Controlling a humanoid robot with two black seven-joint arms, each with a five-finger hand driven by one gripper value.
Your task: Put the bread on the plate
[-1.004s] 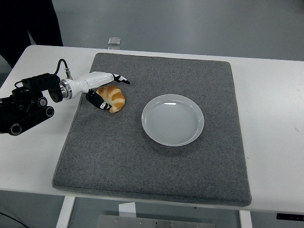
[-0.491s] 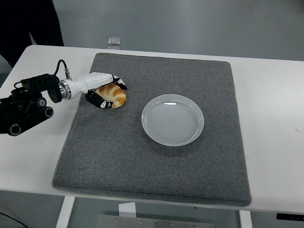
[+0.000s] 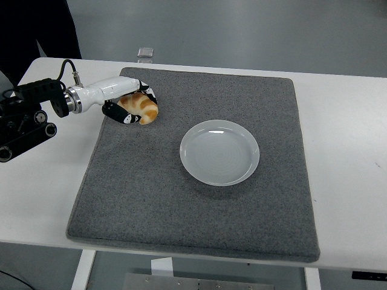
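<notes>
A golden-brown croissant (image 3: 142, 108) is held in my left hand (image 3: 134, 107), whose white and black fingers curl around it over the far left part of the grey mat (image 3: 193, 199). The bread looks lifted slightly off the mat. The left arm comes in from the left edge. An empty white plate (image 3: 220, 151) sits on the mat's middle, to the right of and nearer than the hand. My right arm does not show.
The grey mat covers most of the white table (image 3: 344, 157). A small clear object (image 3: 144, 54) sits at the table's far edge. A person in dark clothing (image 3: 36, 27) stands at the top left.
The left hand's fingers closed around the croissant, then hand and bread rose and moved toward the far left. The plate stayed where it was.
</notes>
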